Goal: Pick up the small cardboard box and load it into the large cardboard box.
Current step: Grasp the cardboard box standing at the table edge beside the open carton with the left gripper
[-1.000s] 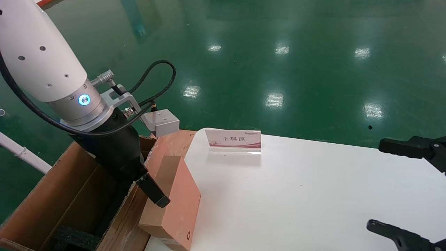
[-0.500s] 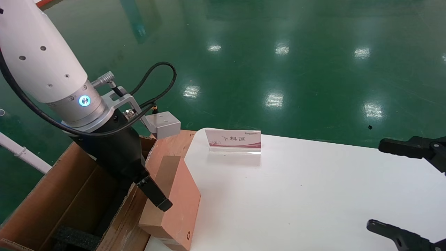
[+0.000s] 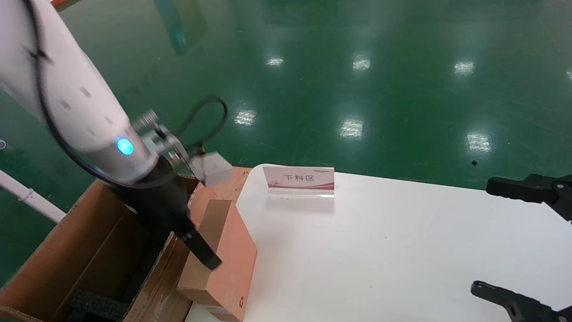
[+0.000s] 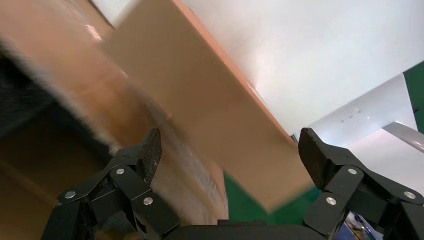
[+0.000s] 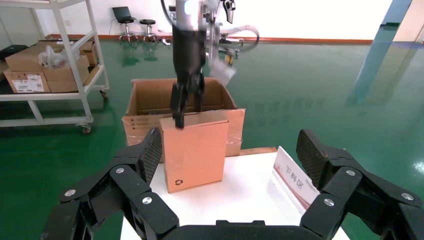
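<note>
The small cardboard box (image 3: 222,259) stands on edge at the table's (image 3: 402,250) corner, between the left gripper's (image 4: 227,150) wide-spread fingers. That arm has just swung lower — closing next, I'd judge. Large cardboard box (image 3: 80,250) waits beside it (right gripper (image 5: 227,150) parked, spread wide).

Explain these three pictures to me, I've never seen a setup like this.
This is a two-armed robot. One picture looks down from its head; the other two come from cameras on its wrists, so black jaws fill their foreground. The left gripper has its jaws spread open around the upper end of the small cardboard box, which stands on edge at the white table's edge, beside the large cardboard box. Black foam lies inside that carton. A small sign stands on the table. The right gripper hangs open and empty at the table's other side.
</note>
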You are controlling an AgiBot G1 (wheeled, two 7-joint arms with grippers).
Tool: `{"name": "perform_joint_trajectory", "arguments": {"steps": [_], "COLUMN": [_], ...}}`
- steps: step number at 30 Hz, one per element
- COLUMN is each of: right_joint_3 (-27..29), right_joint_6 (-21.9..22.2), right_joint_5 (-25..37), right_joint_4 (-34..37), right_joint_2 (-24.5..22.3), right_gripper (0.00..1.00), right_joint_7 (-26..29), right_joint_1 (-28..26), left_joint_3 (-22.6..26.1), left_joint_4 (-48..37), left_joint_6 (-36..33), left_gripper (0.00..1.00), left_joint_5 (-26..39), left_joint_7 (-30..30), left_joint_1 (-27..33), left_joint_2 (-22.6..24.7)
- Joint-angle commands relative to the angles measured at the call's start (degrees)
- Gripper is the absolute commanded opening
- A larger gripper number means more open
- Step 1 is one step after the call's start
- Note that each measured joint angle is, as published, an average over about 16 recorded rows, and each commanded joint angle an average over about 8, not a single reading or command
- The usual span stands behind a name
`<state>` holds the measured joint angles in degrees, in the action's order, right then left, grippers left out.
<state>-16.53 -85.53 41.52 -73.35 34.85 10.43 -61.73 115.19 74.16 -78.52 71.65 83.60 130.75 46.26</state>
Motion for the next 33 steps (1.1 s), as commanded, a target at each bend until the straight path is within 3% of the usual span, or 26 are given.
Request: {"name": "perform_joint_trajectory", "arguments": {"steps": [1, 16, 21, 24, 29, 33], "right_joint_3": [-0.01, -0.02, -0.03, -0.04, -0.04, -0.04], "right_joint_6": [0.0, 0.02, 0.02, 0.02, 0.02, 0.02], "right_joint_5": [0.0, -0.02, -0.03, -0.03, -0.04, -0.04], "right_joint_4": [0.01, 0.03, 0.03, 0.03, 0.03, 0.03], "right_joint_2": [0.0, -0.01, -0.02, -0.02, -0.02, -0.02], "right_gripper": [1.0, 1.0, 0.99, 0.61, 0.0, 0.0], "right_joint_7": [-0.01, -0.03, -0.03, -0.03, -0.03, -0.03], "right_joint_1": [-0.01, 0.0, -0.01, -0.01, -0.01, -0.01], "left_joint_3": [0.8, -0.25, -0.24, -0.12, 0.02, 0.09], "left_joint_4": [-0.33, -0.34, -0.28, -0.31, -0.37, -0.4], "left_joint_6": [3.74, 4.2, 4.45, 4.58, 4.76, 4.85], "left_gripper": [1.0, 1.0, 0.37, 0.0, 0.0, 0.0], "left_joint_5": [1.58, -0.08, -0.03, 0.13, 0.35, 0.48], "left_joint_7": [-0.76, -2.54, -2.52, -2.44, -2.34, -2.29], "left_joint_1": [-3.49, -3.07, -3.35, -3.58, -3.86, -4.0], "left_joint_2": [-0.25, -1.17, -1.21, -1.13, -1.02, -0.96]}}
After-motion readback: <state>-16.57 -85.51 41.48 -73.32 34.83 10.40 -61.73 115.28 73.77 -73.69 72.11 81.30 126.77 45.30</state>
